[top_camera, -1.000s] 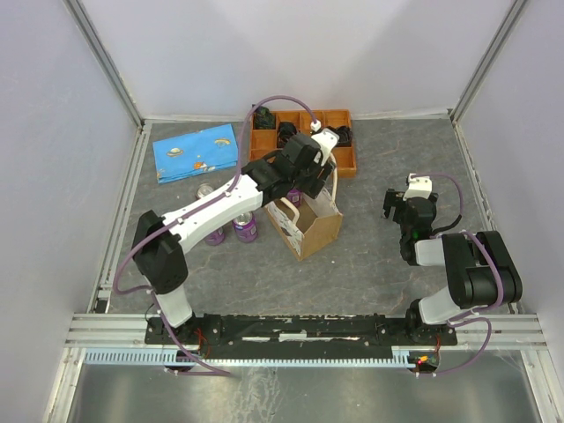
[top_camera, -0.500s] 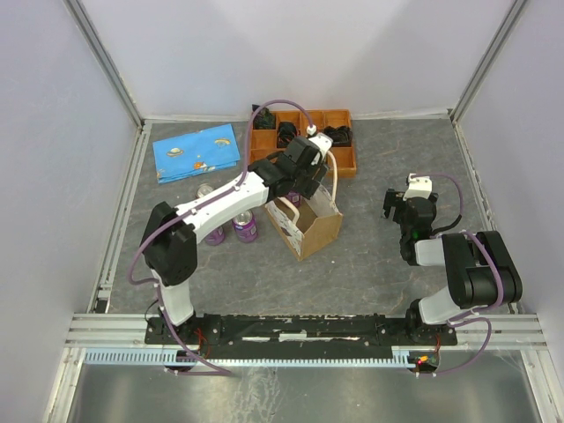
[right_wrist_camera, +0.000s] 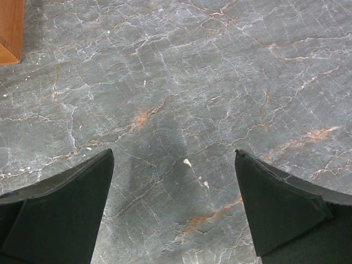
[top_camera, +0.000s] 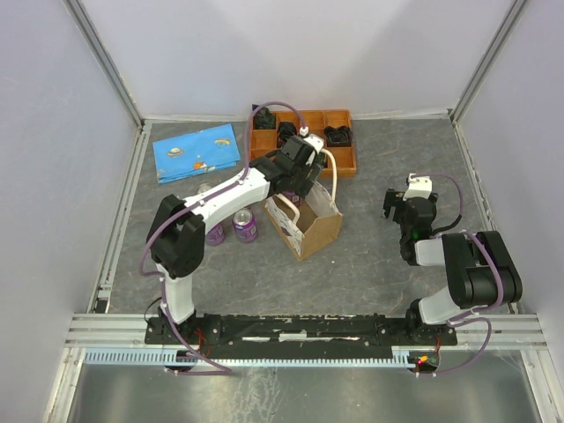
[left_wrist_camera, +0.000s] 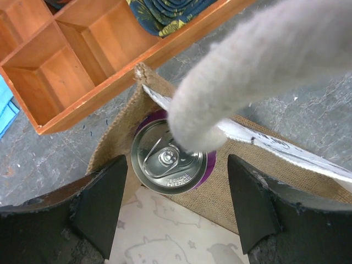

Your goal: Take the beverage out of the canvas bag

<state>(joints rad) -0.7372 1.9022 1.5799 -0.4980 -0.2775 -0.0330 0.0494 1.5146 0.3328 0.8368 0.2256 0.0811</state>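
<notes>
The canvas bag [top_camera: 308, 225] stands open mid-table, tan with white loop handles. In the left wrist view a purple beverage can [left_wrist_camera: 165, 165] with a silver top stands upright inside the bag [left_wrist_camera: 247, 176], against its far wall. A blurred white handle [left_wrist_camera: 253, 66] crosses in front of the camera and covers part of the can. My left gripper [top_camera: 302, 181] hovers over the bag's far end, open, its fingers [left_wrist_camera: 102, 203] on either side above the can and apart from it. My right gripper [top_camera: 407, 207] is open and empty over bare table [right_wrist_camera: 173, 137].
An orange compartment tray [top_camera: 264, 141] with dark items stands just behind the bag, and also shows in the left wrist view [left_wrist_camera: 66, 60]. A blue patterned pouch [top_camera: 196, 152] lies back left. Purple cans [top_camera: 245, 227] stand left of the bag, under my left arm.
My left gripper has shifted a little to the left, from over the tray's edge toward the bag's far end. The right arm has not moved.
</notes>
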